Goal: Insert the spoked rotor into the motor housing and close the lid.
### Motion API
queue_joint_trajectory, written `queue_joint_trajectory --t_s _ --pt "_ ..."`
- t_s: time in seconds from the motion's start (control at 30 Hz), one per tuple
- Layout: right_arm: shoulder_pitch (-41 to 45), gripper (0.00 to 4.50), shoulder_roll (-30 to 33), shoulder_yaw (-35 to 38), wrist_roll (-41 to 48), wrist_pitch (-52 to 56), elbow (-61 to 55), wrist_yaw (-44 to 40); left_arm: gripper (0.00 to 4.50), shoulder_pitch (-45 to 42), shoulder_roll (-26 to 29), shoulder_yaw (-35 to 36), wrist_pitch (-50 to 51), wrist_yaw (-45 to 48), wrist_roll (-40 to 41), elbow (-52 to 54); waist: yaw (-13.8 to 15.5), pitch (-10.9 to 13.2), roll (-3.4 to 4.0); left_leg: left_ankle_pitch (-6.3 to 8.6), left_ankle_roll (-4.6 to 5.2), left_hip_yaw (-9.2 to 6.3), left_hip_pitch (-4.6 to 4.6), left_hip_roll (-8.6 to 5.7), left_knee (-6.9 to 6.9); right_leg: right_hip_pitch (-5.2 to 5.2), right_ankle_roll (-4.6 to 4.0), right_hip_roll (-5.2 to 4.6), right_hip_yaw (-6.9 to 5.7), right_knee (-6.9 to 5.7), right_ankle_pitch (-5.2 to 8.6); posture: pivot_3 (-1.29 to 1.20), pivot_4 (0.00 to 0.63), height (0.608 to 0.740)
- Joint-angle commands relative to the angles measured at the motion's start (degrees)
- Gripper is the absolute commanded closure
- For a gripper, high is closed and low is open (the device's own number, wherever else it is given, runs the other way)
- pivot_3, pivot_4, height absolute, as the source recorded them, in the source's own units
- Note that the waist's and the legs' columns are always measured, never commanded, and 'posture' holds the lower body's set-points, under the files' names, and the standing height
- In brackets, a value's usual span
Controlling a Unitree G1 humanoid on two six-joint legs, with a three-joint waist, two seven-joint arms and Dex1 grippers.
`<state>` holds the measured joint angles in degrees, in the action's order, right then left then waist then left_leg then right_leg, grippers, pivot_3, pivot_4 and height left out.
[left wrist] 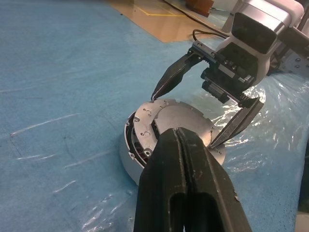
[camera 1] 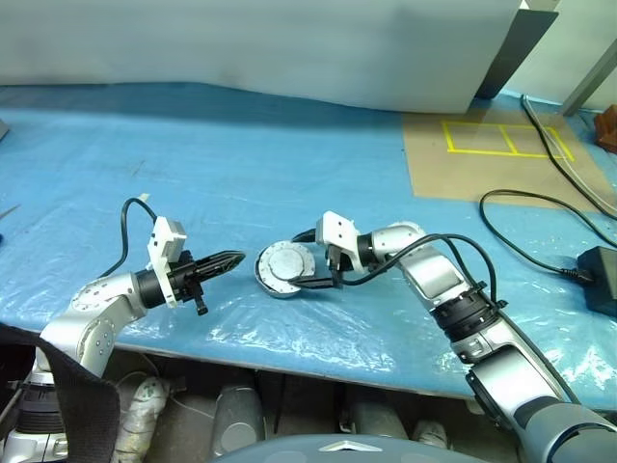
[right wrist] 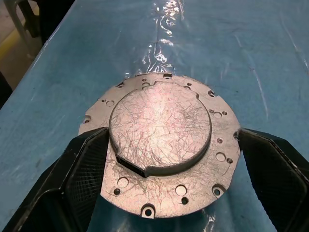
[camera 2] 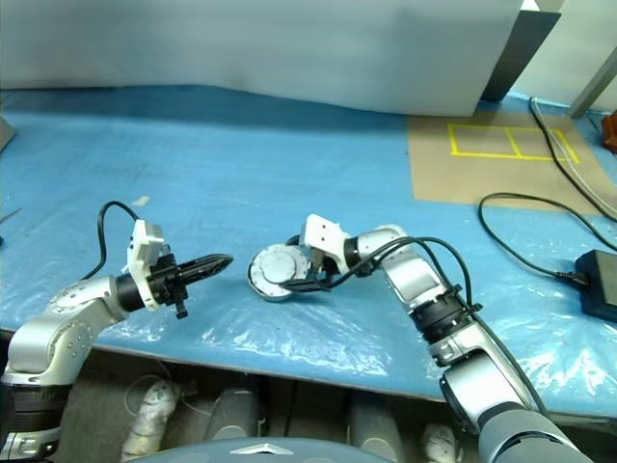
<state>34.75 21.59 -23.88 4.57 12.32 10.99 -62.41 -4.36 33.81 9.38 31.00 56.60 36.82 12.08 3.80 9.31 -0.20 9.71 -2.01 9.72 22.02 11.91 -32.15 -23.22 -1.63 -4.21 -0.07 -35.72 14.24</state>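
Observation:
The lid (right wrist: 161,140) lies plain grey back up on the motor housing (left wrist: 129,155), sitting slightly askew, so a dark gap shows along one side. My right gripper (camera 1: 316,270) is open, one finger on either side of the lid's rim. My left gripper (camera 1: 231,260) is shut and empty. It lies level on the lid's left, its tip pointing at the housing from a short way off. The spoked rotor is hidden.
A blue plastic sheet (camera 1: 212,164) covers the table, whose front edge runs just below both arms. At the back right lies a brown board with yellow tape squares (camera 1: 482,154). Black cables and a power adapter (camera 1: 600,275) sit at the far right.

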Motion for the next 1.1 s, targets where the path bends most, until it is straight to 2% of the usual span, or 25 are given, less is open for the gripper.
queue_joint_trajectory --t_s 0.03,0.13,0.23,0.63,0.93,1.1 --pt "0.44 0.03 -1.17 -0.49 -1.05 -1.36 0.69 0.44 4.5 -0.56 0.09 0.64 -1.13 -0.36 0.31 0.73 0.01 0.0 0.0 0.0 0.0 0.0 0.0 0.0 0.0 0.0 0.0 0.0 0.0 0.0 0.0 0.0 0.15 0.74" --pt "0.02 0.66 -1.82 -0.64 -1.7 -1.89 0.91 0.41 4.5 -0.57 -0.02 0.41 -1.16 -0.45 0.18 0.68 0.02 0.0 0.0 0.0 0.0 0.0 0.0 0.0 -0.01 0.0 0.0 0.0 0.0 0.0 0.0 0.0 0.15 0.74" --pt "-0.19 1.52 -1.98 -0.59 -1.63 -2.07 0.92 0.17 4.5 -0.49 -0.08 0.2 -1.09 -0.52 0.21 0.8 0.01 0.0 0.0 0.0 0.01 0.0 -0.01 0.0 -0.01 0.0 0.0 0.0 0.0 -0.02 0.0 0.0 0.15 0.74" --pt "0.12 1.52 -4.36 0.92 -0.07 2.23 -0.36 1.32 4.5 -0.83 -0.64 0.11 -1.06 -1.5 0.2 0.71 -0.1 0.0 0.0 0.0 0.01 0.0 -0.03 0.02 -0.03 0.03 0.0 0.01 0.01 -0.01 0.0 0.0 0.15 0.74" --pt "-2.02 1.52 -2.37 -1.49 -6.11 -5.21 4.89 3.35 4.5 -0.91 -0.85 -1.47 -0.98 -1.89 -0.12 1.5 -0.13 -0.01 -0.02 0.01 0.01 0.0 -0.17 0.01 -0.03 0.15 0.0 0.01 0.02 -0.02 0.0 0.0 0.15 0.74" --pt "-1.85 1.52 -1.34 1.05 -3.07 -3.2 6.04 1.73 4.5 -1.52 -1.41 -2.82 -0.78 -2.42 -0.27 1.76 -0.03 -0.01 -0.02 0.05 0.08 0.0 -0.41 -0.01 -0.03 0.4 0.0 -0.01 0.07 -0.03 0.0 0.0 0.15 0.74"
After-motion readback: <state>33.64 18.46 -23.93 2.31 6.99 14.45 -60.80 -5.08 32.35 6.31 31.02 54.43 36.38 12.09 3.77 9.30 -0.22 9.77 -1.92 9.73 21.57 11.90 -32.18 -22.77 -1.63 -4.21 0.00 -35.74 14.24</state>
